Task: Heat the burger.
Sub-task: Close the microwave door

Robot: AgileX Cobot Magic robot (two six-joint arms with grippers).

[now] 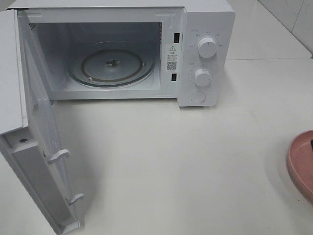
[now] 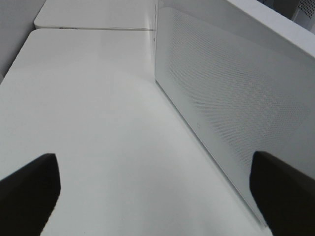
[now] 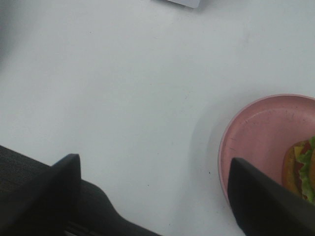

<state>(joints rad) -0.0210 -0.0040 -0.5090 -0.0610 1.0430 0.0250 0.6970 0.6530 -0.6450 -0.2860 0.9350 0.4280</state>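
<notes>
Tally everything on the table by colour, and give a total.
White: 1, the microwave
Pink: 1, the plate
Brown and green: 1, the burger on that plate
Total: 3

I see the burger (image 3: 301, 169) only in my right wrist view, and only a slice of it — the rest runs out of the picture. What shows is a golden-brown bun edge, ruffled green lettuce, a touch of red tomato and a bit of yellow. It lies on a round pink plate (image 3: 256, 142), off toward one side of it — the layers face me, so it seems tipped on its side.
</notes>
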